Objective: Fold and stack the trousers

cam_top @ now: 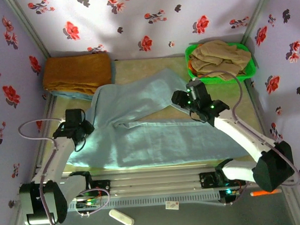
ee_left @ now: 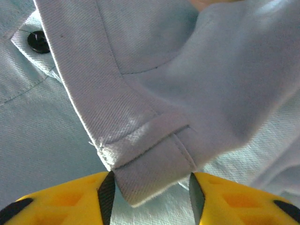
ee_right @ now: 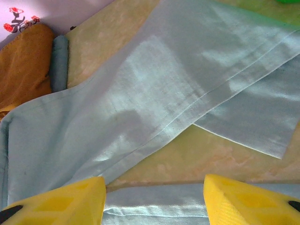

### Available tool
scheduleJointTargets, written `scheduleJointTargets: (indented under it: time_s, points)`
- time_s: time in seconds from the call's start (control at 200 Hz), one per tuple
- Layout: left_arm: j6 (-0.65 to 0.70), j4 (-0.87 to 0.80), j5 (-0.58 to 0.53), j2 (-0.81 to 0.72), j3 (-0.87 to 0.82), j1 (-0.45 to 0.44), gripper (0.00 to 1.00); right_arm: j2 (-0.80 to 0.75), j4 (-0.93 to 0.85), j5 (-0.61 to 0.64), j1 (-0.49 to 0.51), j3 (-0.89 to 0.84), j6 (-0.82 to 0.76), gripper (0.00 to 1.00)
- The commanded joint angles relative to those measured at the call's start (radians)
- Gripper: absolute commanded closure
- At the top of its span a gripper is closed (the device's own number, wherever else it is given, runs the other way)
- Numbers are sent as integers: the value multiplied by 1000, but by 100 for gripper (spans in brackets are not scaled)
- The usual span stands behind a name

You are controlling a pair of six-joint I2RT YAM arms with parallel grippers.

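the trousers (cam_top: 156, 127) lie spread across mid-table (cam_top: 132, 70) — thin, soft, light, likely to sag. left gripper (ee_left: 149, 197) gapes astride the stiffer waistband corner (ee_left: 150, 164), probably the best hold; right gripper (ee_right: 154, 197) spread wide above a leg (ee_right: 154, 93).

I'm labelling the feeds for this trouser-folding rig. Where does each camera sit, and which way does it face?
Top external: above and behind the arm bases, looking down on the trousers; both arms, left gripper and right gripper show.
Left wrist: close over the waistband and button; yellow fingers straddle a cloth corner.
Right wrist: higher, facing across a trouser leg toward the mustard cloth; fingers apart.
Shared: top and right wrist both show the mustard cloth.
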Motion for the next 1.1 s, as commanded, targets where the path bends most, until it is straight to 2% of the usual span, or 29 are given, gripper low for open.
scheduleJointTargets:
  time_s: [0.0,0.12,0.295,0.445,0.6,0.62,0.665,0.68,0.695,0.71,0.78,0.855,0.985,1.04,1.095]
  points:
    - [4,83,-45,26,1,-4,71,-63,-21,16,-12,-13,4,43]
    - [19,81,-48,27,19,-4,100,-110,-45,39,-16,-20,-5,42]
    - [39,8,-91,27,130,19,100,-130,-58,43,-20,-21,-15,42]
    - [89,-41,-75,131,365,149,100,-111,-60,38,-22,-21,-21,42]
    - [117,-54,-11,354,670,315,100,-98,-72,24,-29,-25,-22,42]
    - [112,-48,7,388,703,336,89,-99,-73,18,-28,-25,-22,42]
    - [95,-26,70,466,766,378,33,-97,-83,5,-30,-24,-28,39]
    - [84,-27,89,493,789,390,19,-97,-88,-1,-30,-24,-30,38]
    - [72,-35,106,520,813,402,8,-99,-95,-2,-30,-21,-32,38]
    - [59,-47,133,547,835,414,2,-99,-105,-5,-30,-21,-35,37]
    - [39,-114,265,650,934,448,0,-113,-142,0,-30,-21,-49,33]
    - [19,-148,295,647,937,442,0,-138,-168,20,-31,-40,-59,30]
    - [-80,14,292,403,639,372,0,-147,-181,70,-38,-96,-62,28]
    - [-110,89,289,273,493,302,0,-126,-176,84,-55,-110,-58,29]
    - [-138,144,269,168,355,195,1,-87,-165,90,-82,-120,-53,31]
